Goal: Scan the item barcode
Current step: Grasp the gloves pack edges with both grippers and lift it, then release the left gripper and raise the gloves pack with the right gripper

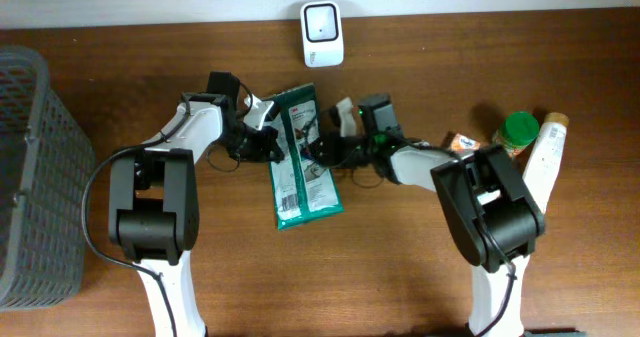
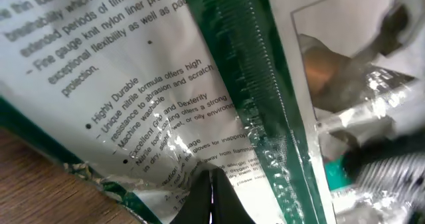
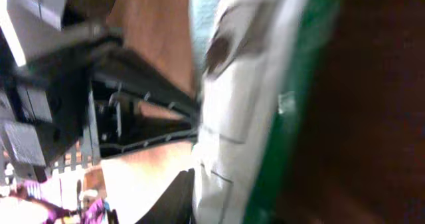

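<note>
While both arms flank it: glove packet [image 1: 300, 162] sits mid-table, long side running far to near, printed face up; whether its far end is off the wood, I can't tell.
Left claw: left gripper [image 1: 262, 142] is pinched fully together on the packet's left edge, toward the far end. The wrist view puts the film right at the fingertips [image 2: 201, 203].
Right claw: right gripper [image 1: 322, 152] is at the right edge, opposite. Its wrist view is a blur of white and green, but it stands slightly open, still closing and not yet gripping.
Scanner: white scanner [image 1: 322, 32] stands at the far edge, beyond the packet's far end and apart from it.
Feel: looks light, thin and floppy, a slick, crinkly film likely to sag or fold if raised by one corner.
Where to hold: the sealed side edges, one claw each, pulling it flat; keep fingers off the barcode, which is at the near end, toward the left.
Risk: glossy wrinkles could throw glare; film may slide out of a pinch.
</note>
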Motion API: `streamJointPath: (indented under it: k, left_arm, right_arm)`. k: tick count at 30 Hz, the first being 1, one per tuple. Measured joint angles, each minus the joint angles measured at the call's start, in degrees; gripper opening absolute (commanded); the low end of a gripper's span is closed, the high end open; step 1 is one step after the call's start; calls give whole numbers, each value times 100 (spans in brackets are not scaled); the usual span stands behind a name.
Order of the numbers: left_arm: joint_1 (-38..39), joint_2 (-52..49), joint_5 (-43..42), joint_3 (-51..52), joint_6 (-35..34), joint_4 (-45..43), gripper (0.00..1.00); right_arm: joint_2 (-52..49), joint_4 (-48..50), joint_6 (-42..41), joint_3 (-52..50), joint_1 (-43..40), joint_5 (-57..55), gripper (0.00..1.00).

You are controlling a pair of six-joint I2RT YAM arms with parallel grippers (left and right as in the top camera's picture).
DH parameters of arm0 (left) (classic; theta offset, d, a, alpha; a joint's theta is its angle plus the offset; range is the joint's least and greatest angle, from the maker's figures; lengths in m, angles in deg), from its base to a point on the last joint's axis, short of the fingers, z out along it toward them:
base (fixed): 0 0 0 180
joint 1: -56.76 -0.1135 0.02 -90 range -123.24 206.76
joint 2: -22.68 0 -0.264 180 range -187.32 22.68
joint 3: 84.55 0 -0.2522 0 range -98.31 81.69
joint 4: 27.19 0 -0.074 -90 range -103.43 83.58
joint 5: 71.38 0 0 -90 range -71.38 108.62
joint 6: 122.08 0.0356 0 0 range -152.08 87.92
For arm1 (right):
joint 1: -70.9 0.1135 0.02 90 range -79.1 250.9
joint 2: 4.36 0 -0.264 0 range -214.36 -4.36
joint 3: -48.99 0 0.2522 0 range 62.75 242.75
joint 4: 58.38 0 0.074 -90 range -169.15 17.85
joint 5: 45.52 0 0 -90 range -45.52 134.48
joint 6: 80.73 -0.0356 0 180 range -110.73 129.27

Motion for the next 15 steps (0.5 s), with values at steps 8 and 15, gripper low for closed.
streamJointPath:
  k: [8, 15]
  left_arm:
    - [0, 0, -4, 0, -2, 0, 4]
    - [-15, -39, -96, -155, -20, 251, 18]
  right_arm:
    - [-9, 0, 24, 0, 306, -33, 4]
    - [-61, -24, 61, 0, -7, 393, 4]
